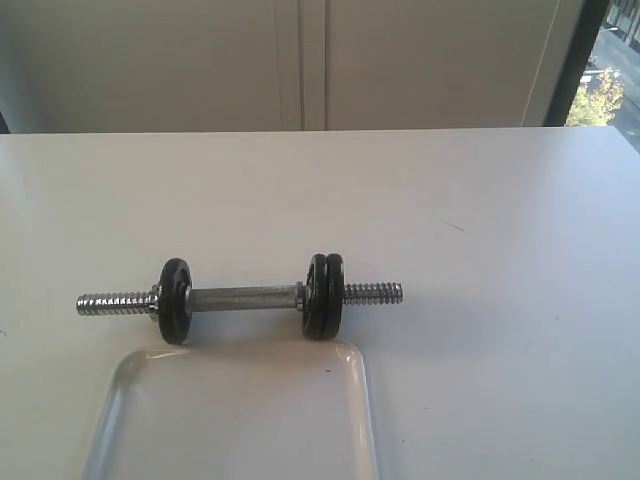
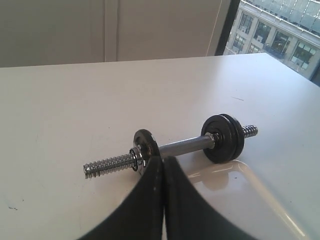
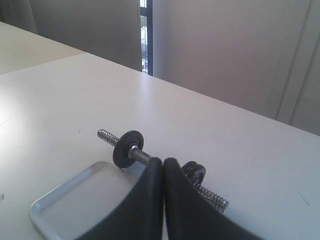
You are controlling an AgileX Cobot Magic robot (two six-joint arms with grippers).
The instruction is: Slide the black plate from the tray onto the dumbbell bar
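With left hand (image 2: 163, 165) and right hand (image 3: 163, 163) both closed on nothing, short of the dumbbell bar (image 1: 245, 297) on the worktop (image 1: 480, 200), first find the black plate (absent from the tray's (image 1: 365, 410) visible part beside the bar, maybe already among its discs (image 1: 324, 295)), then line hole to thread squarely.

The left gripper (image 2: 163, 161) has two matte black fingers (image 2: 137, 212), broad at the base, tapering to rounded tips. The right gripper (image 3: 163, 162) is identical in form.
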